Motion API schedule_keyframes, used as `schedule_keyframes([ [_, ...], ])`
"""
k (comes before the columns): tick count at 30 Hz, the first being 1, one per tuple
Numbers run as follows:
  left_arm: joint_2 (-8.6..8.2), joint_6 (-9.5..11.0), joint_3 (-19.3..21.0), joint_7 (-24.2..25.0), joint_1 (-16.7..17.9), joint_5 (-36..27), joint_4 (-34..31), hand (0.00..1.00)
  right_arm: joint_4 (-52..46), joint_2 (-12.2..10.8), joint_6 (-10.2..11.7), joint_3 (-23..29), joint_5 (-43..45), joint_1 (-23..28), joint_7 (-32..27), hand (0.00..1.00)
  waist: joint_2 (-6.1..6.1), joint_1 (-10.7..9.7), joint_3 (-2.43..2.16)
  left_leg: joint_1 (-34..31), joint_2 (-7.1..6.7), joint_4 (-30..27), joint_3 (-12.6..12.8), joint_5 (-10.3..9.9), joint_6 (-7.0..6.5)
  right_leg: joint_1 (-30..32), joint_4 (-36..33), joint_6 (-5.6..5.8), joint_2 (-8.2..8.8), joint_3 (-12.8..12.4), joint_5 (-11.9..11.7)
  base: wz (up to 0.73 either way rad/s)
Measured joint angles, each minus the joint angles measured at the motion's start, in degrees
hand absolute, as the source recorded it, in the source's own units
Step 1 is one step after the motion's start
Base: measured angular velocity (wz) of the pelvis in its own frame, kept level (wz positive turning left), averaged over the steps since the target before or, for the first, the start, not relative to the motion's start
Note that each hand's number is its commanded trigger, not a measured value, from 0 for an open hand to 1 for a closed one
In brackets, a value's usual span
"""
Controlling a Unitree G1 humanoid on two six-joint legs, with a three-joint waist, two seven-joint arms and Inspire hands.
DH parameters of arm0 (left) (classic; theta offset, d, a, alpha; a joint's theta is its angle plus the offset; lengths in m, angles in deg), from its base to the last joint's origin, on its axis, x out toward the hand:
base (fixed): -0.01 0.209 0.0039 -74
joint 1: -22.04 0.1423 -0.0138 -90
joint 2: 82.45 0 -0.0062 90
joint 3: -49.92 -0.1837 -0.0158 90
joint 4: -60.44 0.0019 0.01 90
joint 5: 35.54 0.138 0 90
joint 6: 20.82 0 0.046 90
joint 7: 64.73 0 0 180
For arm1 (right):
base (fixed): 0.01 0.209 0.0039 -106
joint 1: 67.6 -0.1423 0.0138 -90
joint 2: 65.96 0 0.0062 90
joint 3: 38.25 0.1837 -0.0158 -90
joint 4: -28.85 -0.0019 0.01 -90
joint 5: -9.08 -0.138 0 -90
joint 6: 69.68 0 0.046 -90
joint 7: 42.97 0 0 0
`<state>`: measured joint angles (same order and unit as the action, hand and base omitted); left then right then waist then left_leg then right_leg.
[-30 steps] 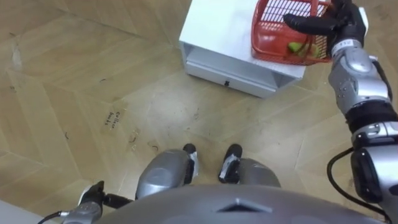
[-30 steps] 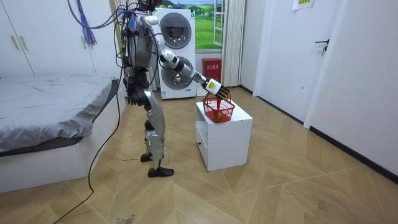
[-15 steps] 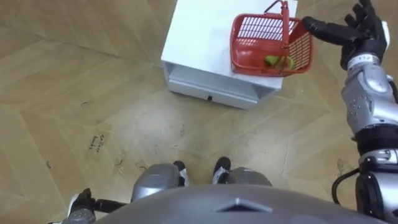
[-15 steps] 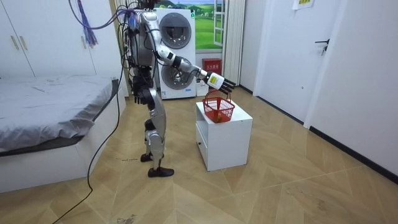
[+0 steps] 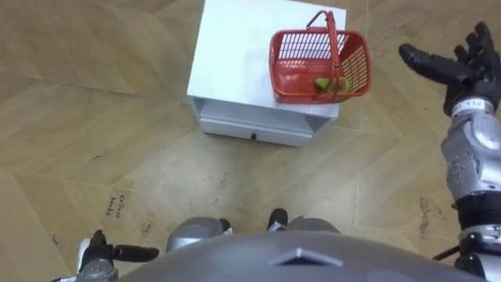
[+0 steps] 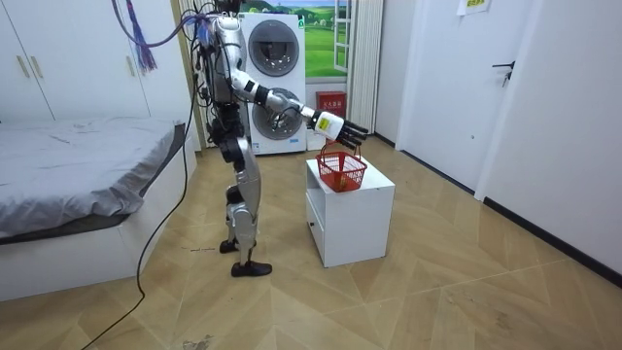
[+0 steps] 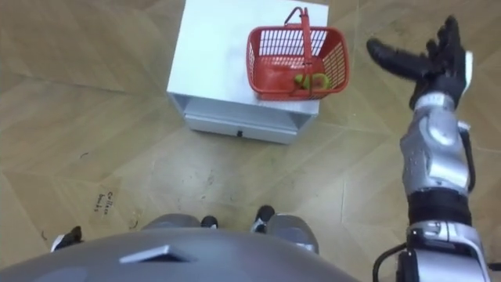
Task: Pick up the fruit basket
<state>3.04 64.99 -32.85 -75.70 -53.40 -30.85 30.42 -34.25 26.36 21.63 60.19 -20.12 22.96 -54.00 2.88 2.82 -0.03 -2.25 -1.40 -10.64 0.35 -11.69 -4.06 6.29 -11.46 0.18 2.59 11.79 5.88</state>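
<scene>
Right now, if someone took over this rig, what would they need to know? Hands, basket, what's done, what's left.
Right hand: open, fingers spread, in the air to the right of the fruit basket, not touching it.
Left hand: low at the robot's side, idle.
Fruit basket: on the right side of the white cabinet top, handle up, green fruit inside.
Done: robot stands facing the cabinet, right arm stretched out.
Left: bring the right hand to the handle, close on it, lift.
</scene>
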Motion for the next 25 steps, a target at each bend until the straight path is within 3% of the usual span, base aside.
schedule_keyframes([
  [4, -0.92, 0.0, 3.1, 0.0, 0.0, 0.0, -0.3, 0.0, 2.1, -0.7, 0.0, 1.7, 0.8, 3.5, -0.1, 0.0, -0.63, -1.0, -0.21, 1.4, 0.04, 0.8, 0.3, 0.0, -0.01, -1.3, 0.9, 0.14, -0.15, -0.3, 0.0, -0.03],
  [6, -1.53, 0.4, 5.5, -0.2, 0.0, 0.0, -0.4, 0.0, 8.5, -1.0, 0.6, 2.5, 1.7, 4.5, -0.2, 0.0, -0.81, -1.3, -0.23, 2.9, 0.23, 1.3, 0.5, 0.0, 0.02, -2.5, 0.9, 0.26, -0.35, -0.3, 0.1, -0.02],
  [13, -2.24, 1.3, 5.5, -2.4, -0.5, 0.0, -0.2, 0.0, 31.3, -5.1, 0.3, 2.3, 7.2, 6.2, 0.2, 0.0, -0.75, -2.7, -0.18, 4.7, 0.43, 2.0, -0.2, -0.3, 0.36, -4.7, 1.8, 0.27, -0.86, -0.5, 0.3, 0.0],
  [15, -2.78, 1.6, 5.8, -2.4, -0.5, 0.5, -0.2, 0.0, 37.1, -6.2, -0.7, 2.3, 7.5, 7.1, 1.4, 0.0, -0.59, -2.6, 0.01, 5.3, 0.55, 2.0, -0.1, -0.5, 0.5, -5.2, 1.8, 0.18, -1.03, -0.7, 0.4, -0.06],
  [16, -3.03, 1.6, 6.1, -2.4, -0.5, 0.7, -0.2, 0.0, 38.2, -6.5, -0.9, 2.3, 7.5, 7.4, 1.9, 0.0, -0.85, -2.6, -0.08, 5.4, 0.57, 2.0, 0.0, -0.5, 0.53, -5.2, 1.8, 0.16, -1.06, -0.7, 0.4, -0.05],
  [17, -3.42, 1.6, 6.3, -2.3, -0.6, 0.7, -0.2, 0.0, 40.2, -6.9, -1.1, 2.3, 7.5, 7.5, 2.6, 0.0, -0.41, -2.6, 0.21, 5.5, 0.6, 2.0, 0.0, -0.6, 0.55, -5.3, 1.8, 0.13, -1.09, -0.7, 0.4, 0.0],
  [21, -4.09, 1.6, 6.4, -1.7, -0.4, 3.9, -0.2, 0.0, 43.9, -8.5, -2.0, 1.4, 10.4, 7.5, 5.8, 0.0, -0.34, -2.4, 0.41, 6.0, 0.62, 1.9, -0.1, -0.6, 0.65, -6.0, 2.1, 0.07, -1.12, -0.7, 0.7, 0.02],
  [25, -4.22, 1.1, 7.3, -0.9, -0.1, 6.2, 0.0, 0.0, 46.2, -10.0, -2.7, 1.3, 13.5, 7.6, 7.6, 0.0, -0.52, -2.3, 0.12, 6.4, 0.64, 1.8, -0.6, -0.6, 0.66, -6.7, 2.8, 0.13, -1.22, -0.6, 0.7, 0.07],
])
